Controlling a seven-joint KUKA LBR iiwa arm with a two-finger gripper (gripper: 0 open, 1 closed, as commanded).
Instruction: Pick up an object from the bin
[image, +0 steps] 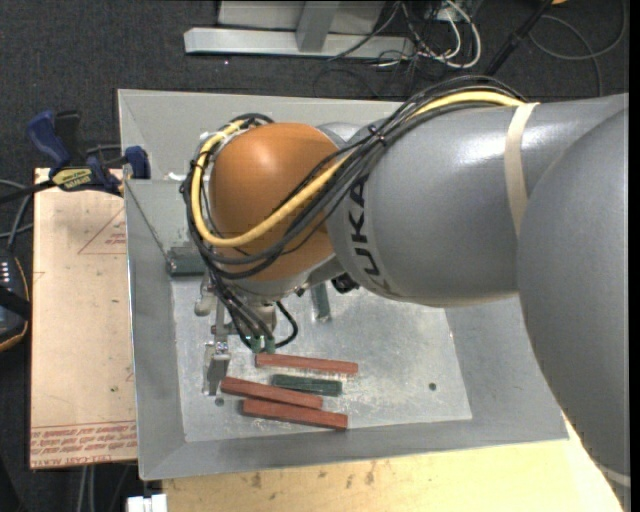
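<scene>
Nearest the lens is the arm's broad grey link (480, 200), filling the right of the frame, with its orange wrist cover (265, 195) and looped cables at the centre. Below that cover the tool (224, 342) hangs low over the left part of the bin's floor. Whether it is released or clenched I cannot tell, and I see nothing carried in it.

Its tip stands just beside the left ends of a small cluster in the lower middle of the bin: an upper red-brown bar (305, 364), a dark green bar (307, 383), a middle red-brown bar (270, 393) and a lower red-brown bar (293, 412). Further up, a slim greenish stick (320, 300) pokes out from under the arm, and a grey block (185, 262) sits by the left wall.

The bars lie flat and close together, some seemingly touching, so a grab could catch two at once or shove one aside. Taken near an end, a bar would likely swing or slip out.

The grey bin (400, 380) has a scuffed, speckled floor and sloping walls. Beyond it is dark flooring with black cords (440, 35) and a pale metal base (300, 38) at the top.
</scene>
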